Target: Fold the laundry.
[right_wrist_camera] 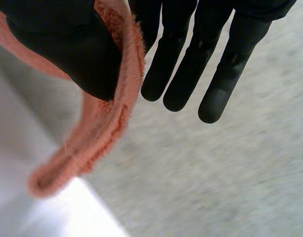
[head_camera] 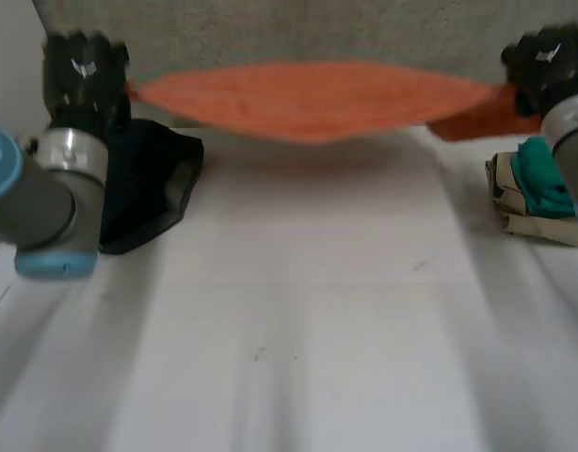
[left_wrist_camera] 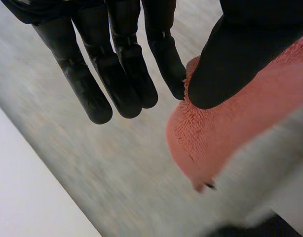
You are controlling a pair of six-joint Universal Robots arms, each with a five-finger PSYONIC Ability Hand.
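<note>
An orange towel [head_camera: 313, 99] hangs stretched in the air above the table's far edge, sagging a little in the middle. My left hand [head_camera: 82, 80] holds its left end and my right hand [head_camera: 548, 61] holds its right end. In the left wrist view the thumb [left_wrist_camera: 240, 54] presses onto the towel's corner [left_wrist_camera: 225, 128] while the fingers [left_wrist_camera: 117, 74] stay straight beside it. In the right wrist view the towel's edge [right_wrist_camera: 102, 128] loops round the thumb [right_wrist_camera: 67, 49], with the fingers [right_wrist_camera: 210, 64] straight next to it.
A dark garment [head_camera: 143, 184] lies crumpled on the white table [head_camera: 308, 311] beside my left arm. A folded pile of teal and beige cloth [head_camera: 538, 188] sits at the table's right edge under my right arm. A grey wall stands beyond the table.
</note>
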